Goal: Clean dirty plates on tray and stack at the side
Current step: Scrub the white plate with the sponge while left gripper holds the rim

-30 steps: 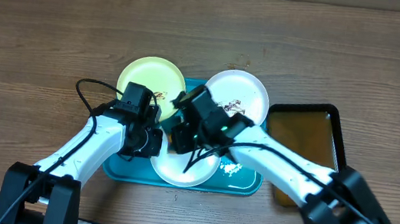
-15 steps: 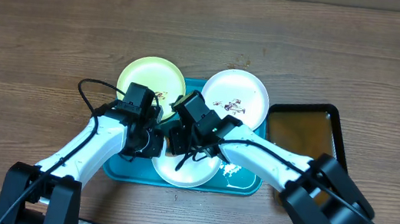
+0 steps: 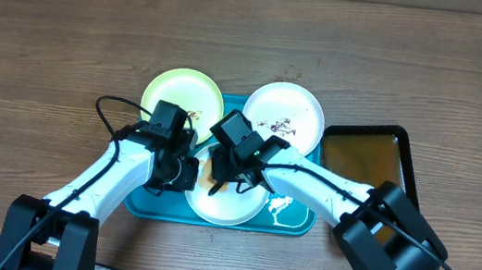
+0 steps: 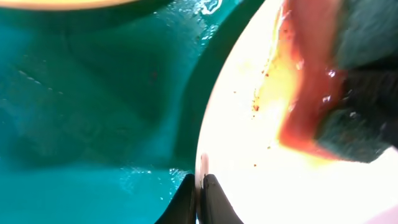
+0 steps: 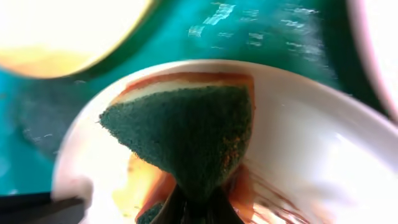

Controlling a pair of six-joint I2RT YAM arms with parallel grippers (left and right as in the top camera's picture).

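Green scouring sponge (image 5: 186, 134), paler along its back and stained brown, is pressed into the near white plate (image 5: 298, 155) at the tray's front edge. The right fingers (image 5: 214, 213) are closed tight on its narrow end. A wet reddish-brown smear streaks the plate under and beside the sponge, so I judge the scrub of this plate to be under way, not finished. At the plate's left rim the left fingers (image 4: 189, 202) are pinched almost shut, with only the thin edge of the plate between them. They seem to be steadying it on the teal tray (image 4: 93, 106), whose floor glistens wet.

Farther back, the yellow-green plate (image 3: 181, 95) lies at the tray's back left corner and the far white plate (image 3: 287, 113) at its back right. Both appear to lap over the back rim, and both are flecked brown. A black tray (image 3: 370, 161) of brownish liquid stands on the wooden worktop (image 3: 68, 28) just beside the tray's right side.

The weak spot is that slim pinch — a hard sideways stroke could pull the slick rim free, and the plate would skate over the wet floor into the two behind. Pressing down near the rim could also tip it.
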